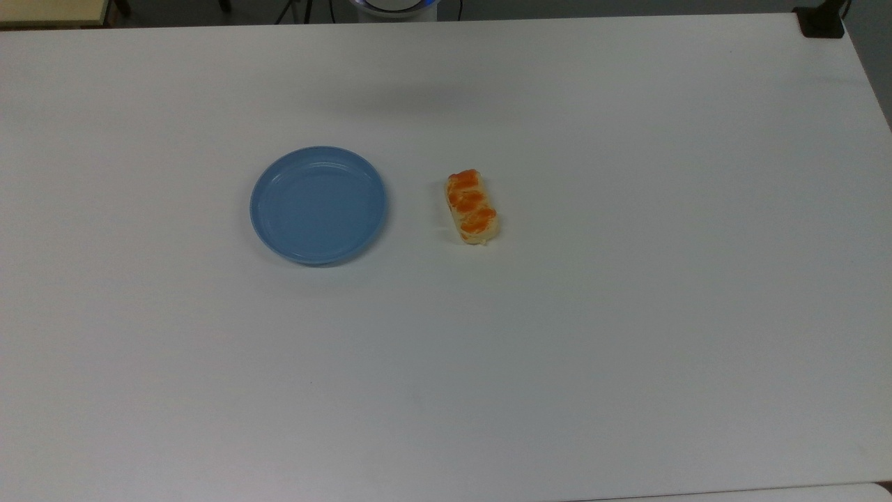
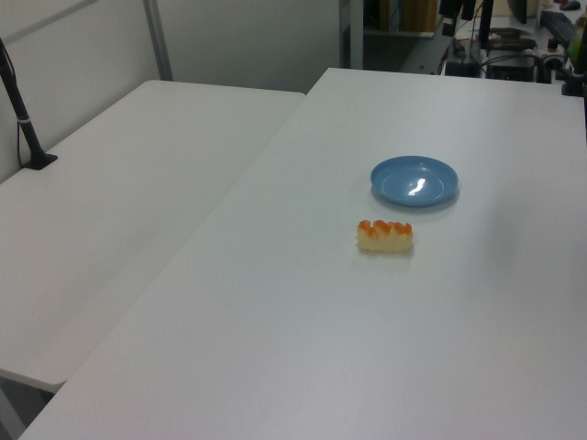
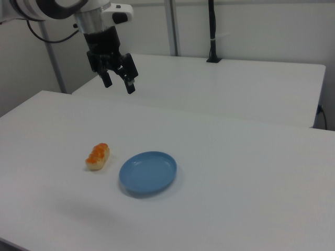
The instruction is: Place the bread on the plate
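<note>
1. A pale-yellow bread bun (image 1: 472, 208) with orange-brown glazed patches lies flat on a white table (image 1: 627, 314), just right of the table's middle in the top view, its long axis running near to far.

2. A round light-blue plastic plate (image 1: 318, 205) sits to the top view's left of the bread, near it but apart, with a strip of bare tabletop between the two. The plate holds nothing.

3. In the left view the plate (image 2: 414, 181) lies farther from the camera than the bread (image 2: 385, 236), which rests just in front of it, turned broadside on.

4. In the right view the order is reversed from the top view: the bread (image 3: 98, 156) lies to the left of the plate (image 3: 148, 173), both on the near table (image 3: 251, 172).

5. The Franka arm's black two-finger gripper (image 3: 118, 83) hangs in the air at the right view's upper left, well above the tabletop and well away from both bread and plate. Its jaws stand apart, pointing down and slightly tilted, with nothing held between them.

6. A second white table (image 2: 119, 192) stands alongside the first, on the left view's left; a black post (image 2: 20, 110) rises from a base at its far-left edge.

7. A black post (image 3: 212, 31) also stands on the far table in the right view.
</note>
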`<control>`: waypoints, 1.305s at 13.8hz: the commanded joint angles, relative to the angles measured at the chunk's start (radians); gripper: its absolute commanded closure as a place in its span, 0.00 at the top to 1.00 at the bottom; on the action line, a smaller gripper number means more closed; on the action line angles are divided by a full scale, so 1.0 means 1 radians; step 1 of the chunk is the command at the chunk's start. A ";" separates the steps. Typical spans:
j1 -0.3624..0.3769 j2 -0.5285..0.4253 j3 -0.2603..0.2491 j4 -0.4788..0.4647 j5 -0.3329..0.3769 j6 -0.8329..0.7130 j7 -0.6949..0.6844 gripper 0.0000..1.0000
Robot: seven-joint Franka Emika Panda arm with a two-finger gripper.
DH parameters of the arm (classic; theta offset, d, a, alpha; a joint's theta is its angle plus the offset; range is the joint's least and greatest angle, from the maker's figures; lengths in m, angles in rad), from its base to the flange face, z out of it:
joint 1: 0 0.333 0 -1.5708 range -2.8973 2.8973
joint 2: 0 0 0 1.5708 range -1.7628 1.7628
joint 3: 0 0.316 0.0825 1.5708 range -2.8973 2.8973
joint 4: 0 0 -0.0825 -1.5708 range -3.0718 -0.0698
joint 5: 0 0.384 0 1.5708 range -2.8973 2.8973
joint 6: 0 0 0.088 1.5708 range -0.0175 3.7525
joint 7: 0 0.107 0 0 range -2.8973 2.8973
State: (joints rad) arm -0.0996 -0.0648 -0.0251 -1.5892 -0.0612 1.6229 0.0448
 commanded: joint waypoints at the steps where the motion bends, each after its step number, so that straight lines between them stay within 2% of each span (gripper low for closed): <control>1: 0.009 0.000 -0.006 0.011 0.021 -0.047 -0.198 1.00; 13: 0.009 -0.004 -0.003 0.009 0.032 -0.069 -0.163 1.00; 16: 0.011 -0.004 -0.001 0.003 0.024 -0.070 -0.180 1.00; 18: 0.011 -0.003 -0.001 0.000 0.024 -0.086 -0.244 1.00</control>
State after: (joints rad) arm -0.0990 -0.0642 -0.0233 -1.5894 -0.0458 1.5802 -0.1348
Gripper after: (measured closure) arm 0.000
